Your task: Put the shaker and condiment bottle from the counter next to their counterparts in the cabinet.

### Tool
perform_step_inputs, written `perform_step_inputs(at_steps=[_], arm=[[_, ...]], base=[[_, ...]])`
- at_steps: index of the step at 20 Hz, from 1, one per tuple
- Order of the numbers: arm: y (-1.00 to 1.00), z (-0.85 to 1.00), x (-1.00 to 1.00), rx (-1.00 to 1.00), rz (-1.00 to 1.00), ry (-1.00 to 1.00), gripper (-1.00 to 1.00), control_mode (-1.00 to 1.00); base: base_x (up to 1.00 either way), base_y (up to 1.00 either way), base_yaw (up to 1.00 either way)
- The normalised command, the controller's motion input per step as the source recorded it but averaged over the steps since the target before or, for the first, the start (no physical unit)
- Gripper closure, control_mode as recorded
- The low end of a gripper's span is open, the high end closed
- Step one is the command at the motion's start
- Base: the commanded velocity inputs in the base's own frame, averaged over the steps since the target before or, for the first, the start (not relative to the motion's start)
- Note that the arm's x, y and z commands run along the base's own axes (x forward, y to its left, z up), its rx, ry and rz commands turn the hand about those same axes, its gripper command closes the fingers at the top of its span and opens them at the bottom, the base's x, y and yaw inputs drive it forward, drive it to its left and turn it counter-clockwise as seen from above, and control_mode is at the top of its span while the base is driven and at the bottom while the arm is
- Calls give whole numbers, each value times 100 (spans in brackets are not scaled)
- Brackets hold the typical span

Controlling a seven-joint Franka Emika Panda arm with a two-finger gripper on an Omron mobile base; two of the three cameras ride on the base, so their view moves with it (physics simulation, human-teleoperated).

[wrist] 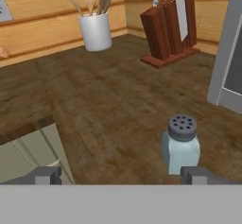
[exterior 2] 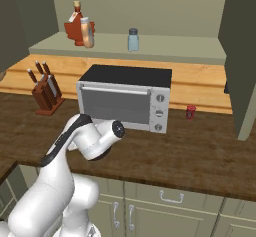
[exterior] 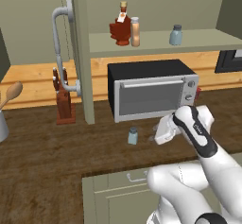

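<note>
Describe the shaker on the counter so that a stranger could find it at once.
Find the toaster oven on the dark wooden counter. Just before its left front corner stands the shaker: small, pale blue, with a dark grey holed cap. Its twin stands up on the cabinet shelf, not down here.

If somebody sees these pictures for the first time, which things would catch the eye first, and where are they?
First the silver toaster oven on the dark wood counter, with the white arm's gripper reaching toward the small shaker standing in front of it. Above, on the cabinet shelf, stand a dark red maple-leaf bottle with the peach condiment bottle beside it, and a twin shaker farther right.
</note>
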Motion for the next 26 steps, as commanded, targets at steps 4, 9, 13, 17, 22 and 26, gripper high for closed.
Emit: perform_step_inputs(at_steps=[4, 9, 13, 17, 22, 26], arm=[[33, -60, 0, 0, -5, -1, -100, -100], [36, -57, 0, 0, -6, -3, -100, -100], [24, -43, 0, 0, -6, -1, -100, -100], [5, -27, 0, 0, -3, 0, -100, -100], [7, -28, 0, 0, -1, 0, -100, -100], [3, -26, 0, 0, 0, 0, -100, -100]], base=[[0, 0, 0], [0, 0, 0], [0, 0, 0], [0, 0, 0], [0, 0, 0], [0, 0, 0]])
